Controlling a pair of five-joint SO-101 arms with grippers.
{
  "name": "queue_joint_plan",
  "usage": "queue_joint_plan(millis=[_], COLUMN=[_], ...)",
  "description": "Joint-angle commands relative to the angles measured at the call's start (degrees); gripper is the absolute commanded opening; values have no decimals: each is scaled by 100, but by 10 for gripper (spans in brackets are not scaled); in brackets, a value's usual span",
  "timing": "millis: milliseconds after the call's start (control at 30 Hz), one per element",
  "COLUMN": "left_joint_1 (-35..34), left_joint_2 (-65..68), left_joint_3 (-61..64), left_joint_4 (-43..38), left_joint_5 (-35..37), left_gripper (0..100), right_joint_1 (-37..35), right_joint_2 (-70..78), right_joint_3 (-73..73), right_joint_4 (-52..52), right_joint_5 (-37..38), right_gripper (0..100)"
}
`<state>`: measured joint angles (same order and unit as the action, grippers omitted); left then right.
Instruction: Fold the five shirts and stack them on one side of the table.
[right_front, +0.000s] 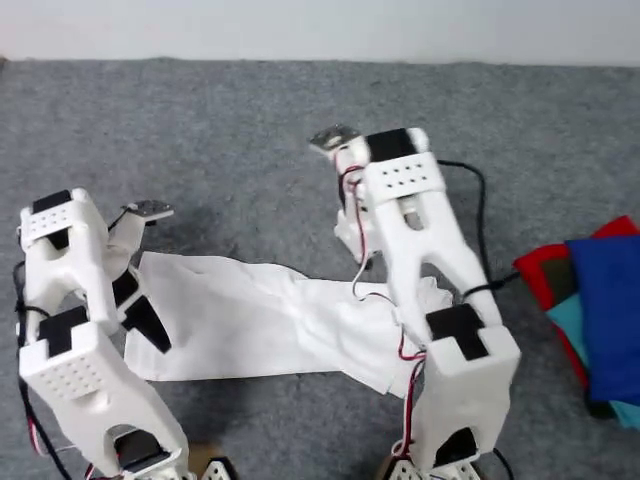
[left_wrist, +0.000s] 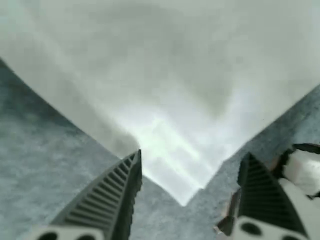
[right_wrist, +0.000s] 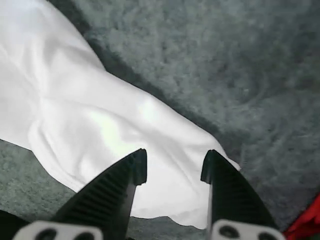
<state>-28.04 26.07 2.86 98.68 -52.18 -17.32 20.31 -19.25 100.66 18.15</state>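
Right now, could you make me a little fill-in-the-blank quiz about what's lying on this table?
The unfolded shirt on the table is ____. The left pincer and right pincer both hang over it with jaws ____. On the pile of folded shirts at the table's edge, the top shirt is ____.
Missing words: white, open, blue.

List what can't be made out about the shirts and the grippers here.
- white shirt: in the high view, its right end is hidden under the right arm.
- stack of folded shirts: in the high view, cut off by the picture's edge, so the count is unclear.
- left gripper, right gripper: in the wrist views, both are open over the shirt; whether they touch it cannot be told.
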Motion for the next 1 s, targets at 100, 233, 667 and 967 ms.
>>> queue_joint_plan(millis=[100,233,667,967], left_joint_1=[44,70,-607,-624], left_joint_2=[18,-246,-1055,-527], left_joint_3=[-699,-778,-611,-611], left_joint_4=[202,202,202,-35], left_joint_5=[-308,-316,-1152,-1222], left_gripper=[303,304,328,327], right_joint_1=[470,681,1024,980], right_joint_2=[-541,-567,-576,-585], right_joint_3=[123,580,844,844], right_joint_4=[251,251,251,251], right_joint_5=[598,800,826,826], right_gripper=[199,201,201,200])
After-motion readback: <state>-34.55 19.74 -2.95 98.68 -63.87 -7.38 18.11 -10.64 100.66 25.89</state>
